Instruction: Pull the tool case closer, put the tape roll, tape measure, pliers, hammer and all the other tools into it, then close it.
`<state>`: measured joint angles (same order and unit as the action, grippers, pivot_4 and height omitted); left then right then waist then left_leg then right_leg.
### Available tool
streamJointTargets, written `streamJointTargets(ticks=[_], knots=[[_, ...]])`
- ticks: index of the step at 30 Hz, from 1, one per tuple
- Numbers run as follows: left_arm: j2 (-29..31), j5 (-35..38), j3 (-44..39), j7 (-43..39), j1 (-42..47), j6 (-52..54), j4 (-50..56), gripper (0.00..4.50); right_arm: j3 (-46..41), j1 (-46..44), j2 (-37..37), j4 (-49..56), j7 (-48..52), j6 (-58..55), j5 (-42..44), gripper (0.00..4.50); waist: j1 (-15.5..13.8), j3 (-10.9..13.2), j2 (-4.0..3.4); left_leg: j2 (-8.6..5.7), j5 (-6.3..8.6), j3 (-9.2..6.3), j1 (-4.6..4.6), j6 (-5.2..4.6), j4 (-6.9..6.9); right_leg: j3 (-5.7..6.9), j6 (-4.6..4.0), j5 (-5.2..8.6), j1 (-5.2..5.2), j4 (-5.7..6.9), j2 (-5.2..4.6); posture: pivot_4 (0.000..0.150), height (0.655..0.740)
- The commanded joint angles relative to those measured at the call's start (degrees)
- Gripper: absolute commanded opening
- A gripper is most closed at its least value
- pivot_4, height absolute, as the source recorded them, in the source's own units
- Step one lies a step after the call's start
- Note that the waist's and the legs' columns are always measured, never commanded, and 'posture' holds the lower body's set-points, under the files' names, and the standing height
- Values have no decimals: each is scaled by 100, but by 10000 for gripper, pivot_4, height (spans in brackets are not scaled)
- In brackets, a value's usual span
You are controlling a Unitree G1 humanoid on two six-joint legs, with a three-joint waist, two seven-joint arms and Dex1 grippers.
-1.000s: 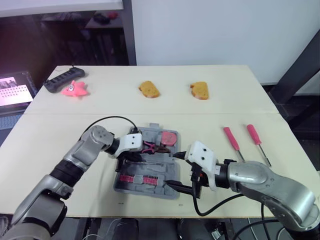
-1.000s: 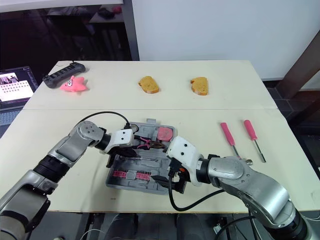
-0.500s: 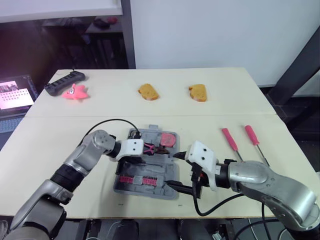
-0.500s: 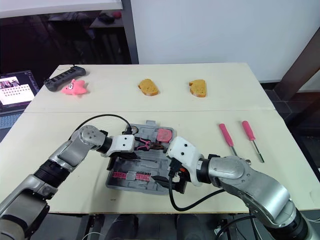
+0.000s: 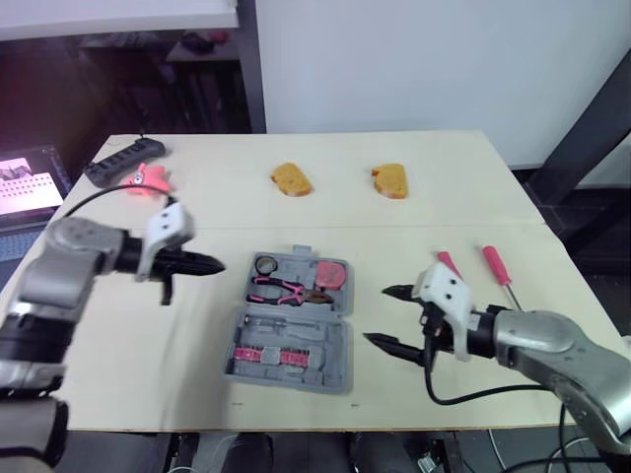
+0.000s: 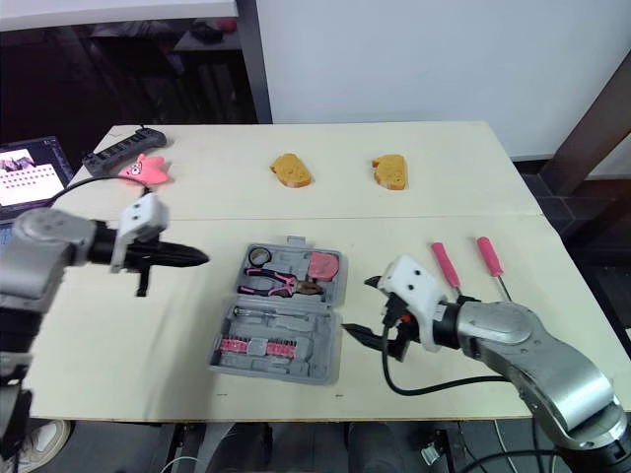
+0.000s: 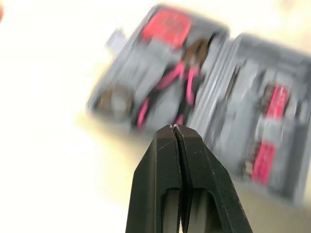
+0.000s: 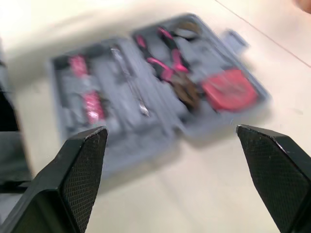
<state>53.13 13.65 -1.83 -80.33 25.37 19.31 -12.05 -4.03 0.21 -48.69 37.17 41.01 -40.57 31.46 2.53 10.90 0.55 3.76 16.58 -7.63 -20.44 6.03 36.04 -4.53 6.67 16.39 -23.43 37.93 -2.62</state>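
The grey tool case (image 6: 315, 340) lies open and flat on the surface. In it are pink-handled pliers (image 6: 271, 285), a red tape measure (image 6: 324, 264), a dark tape roll (image 6: 258, 255) and a row of pink bits (image 6: 254, 346). Outside it, to its right, lie one pink-handled screwdriver (image 6: 446, 264) and a hammer (image 6: 490, 256) (side by side, roughly parallel).

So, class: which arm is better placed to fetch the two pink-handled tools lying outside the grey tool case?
Right. The right pincer, open, hovers beside the pink-handled tools; the left pincer, shut, hovers left of the grey plastic tool case.
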Motion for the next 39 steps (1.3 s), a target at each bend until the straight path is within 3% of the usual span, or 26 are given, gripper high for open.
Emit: streamJointTargets(ticks=[1, 4, 11, 16, 33, 39], knots=[[322, 134, -651, 104, -537, -386, -417, 475, -653, 493, -58, -370, 422, 835, -235, 45000, -12, 8, 13, 0, 0, 0, -1, 0, 0, 0, 0, 0, 0, -1, 0, 1500, 7400], [680, 344, -1348, -118, -1474, -719, -854, 8640, -1377, 1237, -41, -958, 832, 1513, -407, 45000, -4, 14, 23, 0, 1, 1, -2, 1, -1, 1, -14, 8, 0, -4, -1, 1500, 7400], [1118, 417, -2478, 5, -2356, -1783, -2273, 43779, -2653, 2093, -37, -2274, 1524, 2467, -519, 45000, -13, 18, 26, 1, 3, 10, 4, -2, -1, -1, -33, 18, 4, -10, -4, 1500, 7400], [1248, 475, -2817, 35, -2574, -2156, -2873, 44526, -2884, 2121, -30, -3030, 1788, 2927, -650, 45000, 8, 18, 25, 1, 4, 18, 7, -1, -8, -6, -32, 20, 4, -14, -5, 1500, 7400], [1070, 473, -2671, 124, -2494, -2283, -2871, 44526, -2667, 2011, 26, -3166, 1780, 3062, -819, 45000, 3, 19, 23, 2, 3, 21, 7, 0, -10, -8, -31, 20, 3, -14, -4, 1500, 7400], [1151, 338, -2596, 264, -2245, -2503, -3352, 44526, -2874, 2150, -59, -3672, 1832, 3289, -1007, 45000, 2, 19, 23, 2, 3, 22, 7, -1, -9, -9, -31, 20, 3, -14, -4, 1500, 7400]])
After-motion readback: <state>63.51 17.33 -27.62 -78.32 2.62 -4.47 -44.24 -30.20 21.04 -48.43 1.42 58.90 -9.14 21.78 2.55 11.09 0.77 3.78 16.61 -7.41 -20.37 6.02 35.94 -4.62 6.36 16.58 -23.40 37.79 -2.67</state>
